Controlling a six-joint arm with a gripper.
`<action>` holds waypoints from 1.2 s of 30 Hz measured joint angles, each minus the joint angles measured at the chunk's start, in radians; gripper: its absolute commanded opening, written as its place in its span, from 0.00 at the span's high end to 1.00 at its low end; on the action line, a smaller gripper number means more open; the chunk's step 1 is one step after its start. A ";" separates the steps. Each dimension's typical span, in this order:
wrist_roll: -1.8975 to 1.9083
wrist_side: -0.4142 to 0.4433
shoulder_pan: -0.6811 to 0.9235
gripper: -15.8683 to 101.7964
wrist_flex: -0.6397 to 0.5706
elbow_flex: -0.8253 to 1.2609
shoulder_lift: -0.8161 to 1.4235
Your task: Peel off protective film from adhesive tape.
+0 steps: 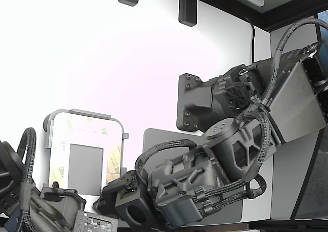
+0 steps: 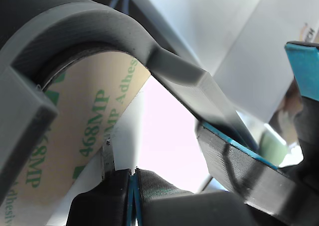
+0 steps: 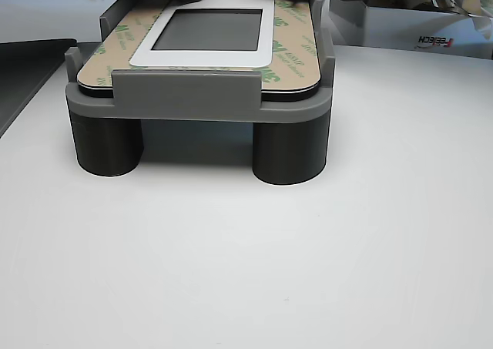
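Place: a robotics lab or light-assembly test bench.
Surface: a plain white tabletop [image 3: 246, 272], bare and evenly lit.
Fixture: a grey printed plastic jig [image 3: 196, 102] on round legs, made to seat a single plate.
Machinery: a dark six-joint arm [image 1: 225, 155] with braided cable bundles, and a second arm's cabling at the exterior view's left edge.
Mounts: black brackets [image 1: 187, 6] fixed above the work area.
Background: a white box [image 3: 420, 25] with a printed brand label behind the jig.
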 measured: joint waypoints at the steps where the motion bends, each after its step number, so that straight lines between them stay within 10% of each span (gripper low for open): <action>1: 0.000 0.000 0.000 0.96 0.000 0.000 0.000; 36: 0.009 -0.006 0.002 0.96 0.000 -0.015 0.009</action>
